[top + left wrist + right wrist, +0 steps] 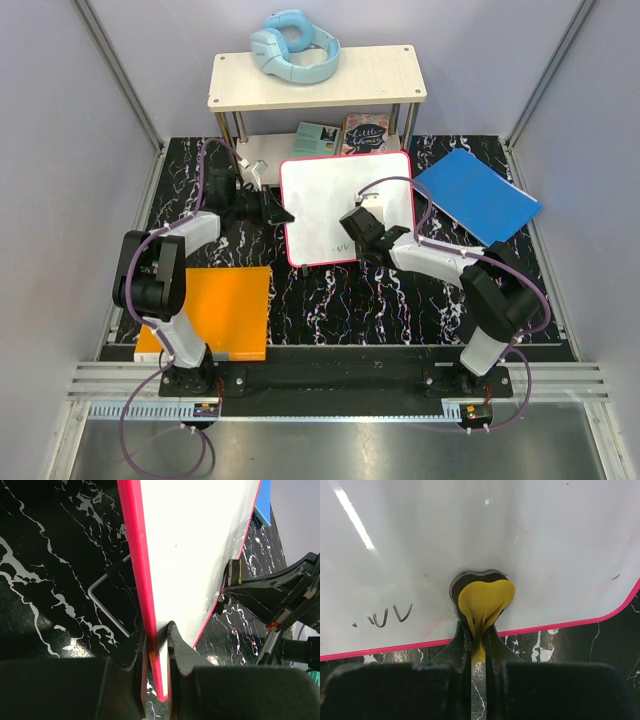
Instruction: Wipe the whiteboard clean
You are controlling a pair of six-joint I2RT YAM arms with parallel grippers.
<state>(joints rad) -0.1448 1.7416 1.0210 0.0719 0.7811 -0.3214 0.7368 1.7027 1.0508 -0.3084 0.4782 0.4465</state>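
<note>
The whiteboard (330, 190), glossy white with a red-pink rim, stands tilted in the middle of the black marbled table. My left gripper (283, 213) is shut on its left rim; in the left wrist view (157, 642) the rim (135, 555) runs between the two fingers. My right gripper (353, 224) is shut on a yellow eraser pad (485, 600) pressed flat on the board (495, 525) near its near edge. A few dark pen strokes (390, 616) remain left of the pad. The rest of the board surface (195, 545) looks clean.
An orange sheet (225, 310) lies near left and a blue sheet (478, 195) far right. A wooden shelf (315, 78) at the back holds light blue headphones (292, 45), with books (365, 133) beneath. A wire stand (107, 605) sticks out from behind the board's left rim.
</note>
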